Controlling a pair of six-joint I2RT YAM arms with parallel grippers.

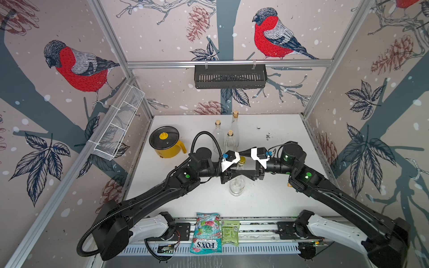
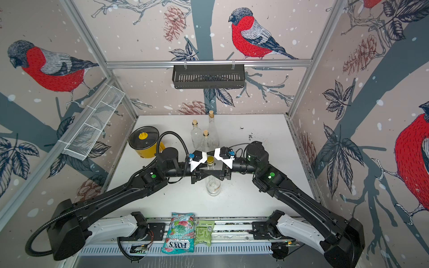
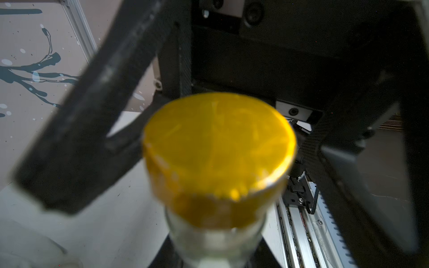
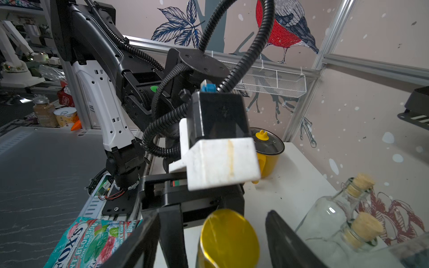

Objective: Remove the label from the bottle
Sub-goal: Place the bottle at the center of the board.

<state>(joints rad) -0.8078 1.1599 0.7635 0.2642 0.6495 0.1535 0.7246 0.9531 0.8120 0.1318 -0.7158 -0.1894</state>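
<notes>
At the middle of the white table [image 1: 274,204], the clear glass bottle with yellow round cap [image 1: 236,185] stands upright. The right gripper [image 4: 220,222] has released jaws, apart on both sides of the cap. The left gripper [image 1: 232,174] at the neck grasps it. Without firm hold, a pull could tip the bottle.

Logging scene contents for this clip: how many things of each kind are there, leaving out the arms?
Cork-stoppered glass bottles: 3
Gold-capped glass bottle: 1
Yellow pot: 1
Snack packets: 2
Wall racks: 2
Total: 9
</notes>
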